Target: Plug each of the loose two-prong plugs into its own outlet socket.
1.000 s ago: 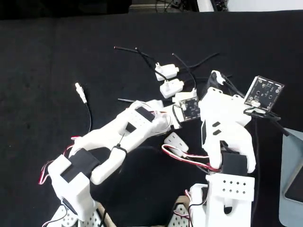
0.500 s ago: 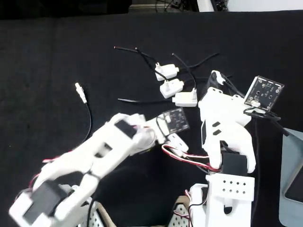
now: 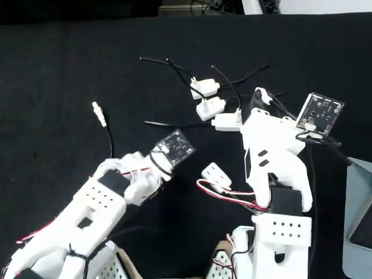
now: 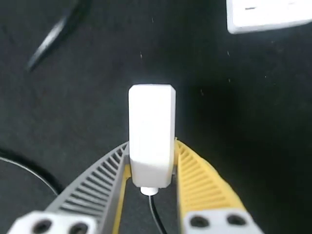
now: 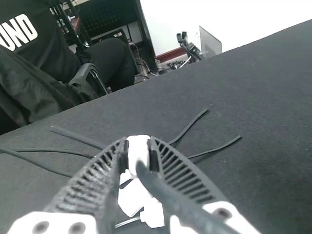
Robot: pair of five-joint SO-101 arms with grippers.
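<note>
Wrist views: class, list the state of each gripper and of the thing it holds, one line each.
Left gripper: shut on the white rectangular outlet socket.
White rectangular outlet socket: held, nothing plugged into it.
Right gripper: shut on the small white plastic plug.
Small white plastic plug: held, clamped at its sides.
</note>
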